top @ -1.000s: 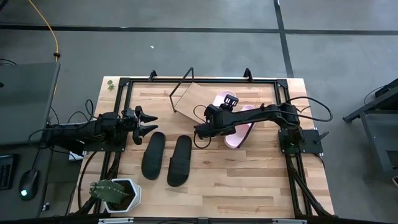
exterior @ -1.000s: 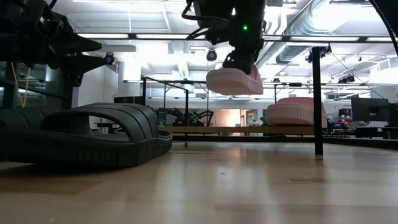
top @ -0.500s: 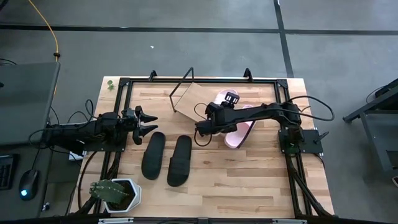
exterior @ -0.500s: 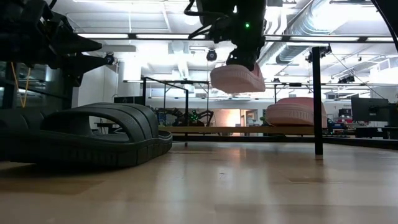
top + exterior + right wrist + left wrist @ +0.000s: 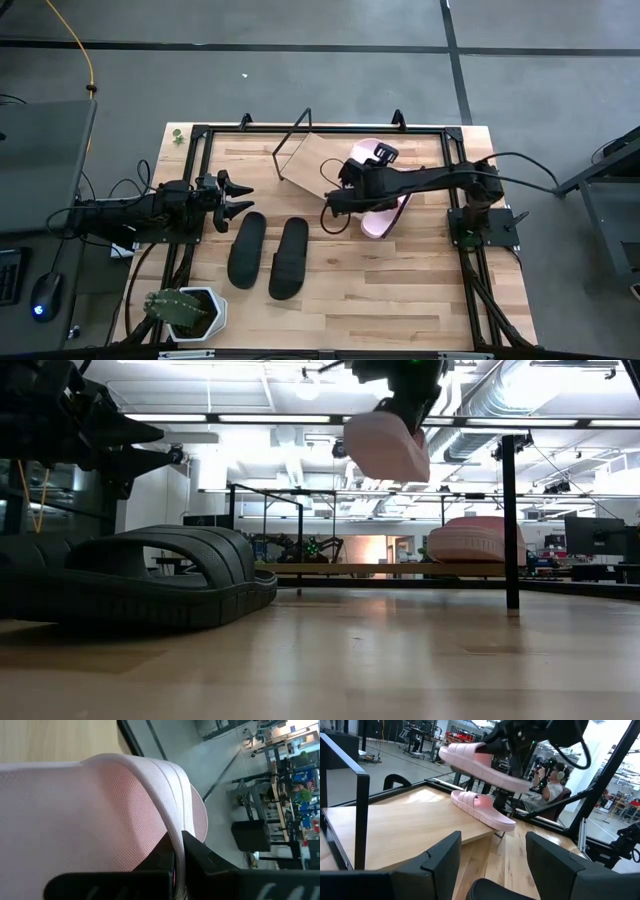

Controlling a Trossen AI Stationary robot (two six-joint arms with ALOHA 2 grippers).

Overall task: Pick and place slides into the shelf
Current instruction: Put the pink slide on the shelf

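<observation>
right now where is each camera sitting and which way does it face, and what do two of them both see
High view: above the table, looking straight down; both arms show, the left gripper waiting by the black slides.
Low view: at tabletop height, looking level across; the right gripper comes in from above, carrying a pink slide.
Left wrist view: on the left arm, facing the shelf; its own open fingers show.
Right wrist view: on the right arm, pressed close to the held slide's strap.
Shared: the low and left wrist views both see the second pink slide resting on the shelf.

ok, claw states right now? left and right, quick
Left claw: open, empty, parked beside the black slides.
Right claw: shut on a pink slide, lifted above the shelf.
</observation>
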